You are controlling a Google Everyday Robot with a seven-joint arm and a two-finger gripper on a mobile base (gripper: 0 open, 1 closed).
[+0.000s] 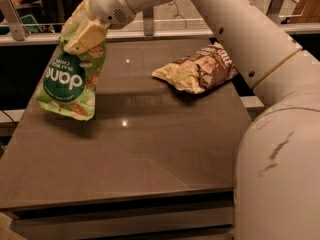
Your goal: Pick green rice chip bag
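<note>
Above the left side of the table (150, 154), the gripper (82, 33) is clamped on the upper edge of the green bag (67, 86). The bag hangs freely below it, with its lower end off the surface (a shadow lies on the top beneath). A grip on the edge lets the weight pull the bag straight. The brown bag (197, 69) lies flat at the far right, well apart, so it does not disturb the pick, which I judge almost complete.

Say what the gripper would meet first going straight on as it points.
The gripper, top left, points down-left, clamping the green rice chip bag; beyond that, probably the table near its left edge; depth is unclear.
</note>
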